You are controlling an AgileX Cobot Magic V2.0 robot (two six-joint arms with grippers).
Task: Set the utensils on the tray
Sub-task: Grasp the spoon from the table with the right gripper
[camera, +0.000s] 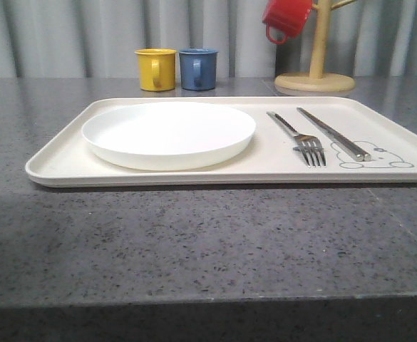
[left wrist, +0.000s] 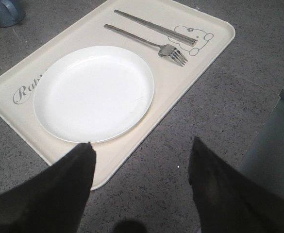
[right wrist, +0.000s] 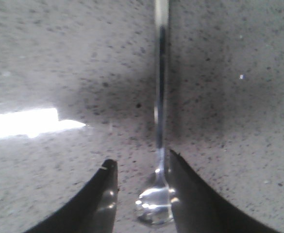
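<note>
The cream tray (camera: 58,160) lies on the grey stone table, with a round white plate (camera: 169,132) on its left half. A silver fork (camera: 304,139) and chopsticks (camera: 333,133) lie side by side on its right half. In the left wrist view the tray (left wrist: 200,63), fork (left wrist: 146,42) and chopsticks (left wrist: 154,26) lie beyond my open, empty left gripper (left wrist: 142,150), which hovers over bare table by a tray corner. A silver spoon (right wrist: 160,121) lies on the table. My right gripper (right wrist: 139,167) is open and hovers above its bowl.
A yellow mug (camera: 155,69) and a blue mug (camera: 197,68) stand behind the tray. A wooden mug tree (camera: 316,57) with a red mug (camera: 286,18) hanging on it stands at the back right. The table's front edge is close to the camera.
</note>
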